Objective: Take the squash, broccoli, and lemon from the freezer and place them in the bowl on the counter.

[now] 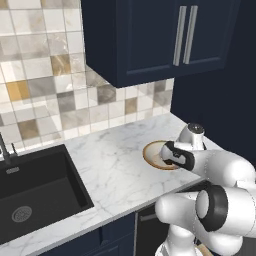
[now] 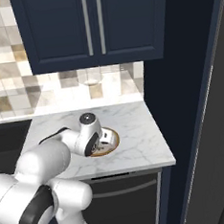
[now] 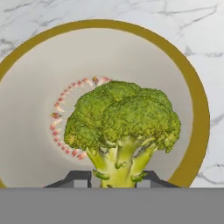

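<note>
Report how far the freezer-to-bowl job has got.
Done: nothing lies in the bowl yet; its pale inside is bare. In hand: the gripper is shut on the broccoli by its stalk, right over the bowl on the counter. Left: release the broccoli, then fetch the squash and the lemon.

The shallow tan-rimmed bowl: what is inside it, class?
Over the shallow tan-rimmed bowl, the gripper holds a lumpy green broccoli floret. Its pale inside looks bare; the broccoli covers part.
</note>
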{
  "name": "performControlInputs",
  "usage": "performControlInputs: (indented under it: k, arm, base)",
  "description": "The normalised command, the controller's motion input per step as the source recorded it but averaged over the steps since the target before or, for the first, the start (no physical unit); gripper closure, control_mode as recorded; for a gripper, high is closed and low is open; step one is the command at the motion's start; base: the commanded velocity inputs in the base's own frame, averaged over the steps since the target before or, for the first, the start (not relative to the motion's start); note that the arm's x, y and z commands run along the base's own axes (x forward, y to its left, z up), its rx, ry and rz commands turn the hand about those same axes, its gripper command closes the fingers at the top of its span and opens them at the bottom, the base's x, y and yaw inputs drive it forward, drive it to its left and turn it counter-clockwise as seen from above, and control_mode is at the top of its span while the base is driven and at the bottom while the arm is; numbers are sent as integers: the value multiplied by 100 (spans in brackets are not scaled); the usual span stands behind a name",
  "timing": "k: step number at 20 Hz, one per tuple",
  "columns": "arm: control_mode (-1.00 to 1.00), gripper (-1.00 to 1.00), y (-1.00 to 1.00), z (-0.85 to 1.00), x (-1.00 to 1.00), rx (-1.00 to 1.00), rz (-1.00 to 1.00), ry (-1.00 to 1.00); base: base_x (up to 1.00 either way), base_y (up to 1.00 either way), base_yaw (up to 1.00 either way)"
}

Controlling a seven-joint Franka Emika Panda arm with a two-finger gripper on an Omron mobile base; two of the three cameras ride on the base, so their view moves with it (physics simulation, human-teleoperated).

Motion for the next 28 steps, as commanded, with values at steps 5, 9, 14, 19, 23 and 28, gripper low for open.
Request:
performControlInputs:
  k: [5, 9, 14, 19, 23, 28]
  arm:
    - [-100, 100, -5, -28, 2, 0, 0, 0]
    - [-100, 100, 0, -24, 0, 0, 0, 0]
    - [-100, 100, 0, -17, 8, 0, 0, 1]
    - [-100, -100, 1, 5, 2, 0, 0, -1]
    - [-100, -100, 0, 15, -3, 0, 0, -7]
    - [-100, -100, 5, 21, -28, 0, 0, -16]
  base:
    - [0, 0, 0]
    - [0, 0, 0]
    - [0, 0, 0]
    - [0, 0, 0]
    - [0, 0, 0]
    - [0, 0, 0]
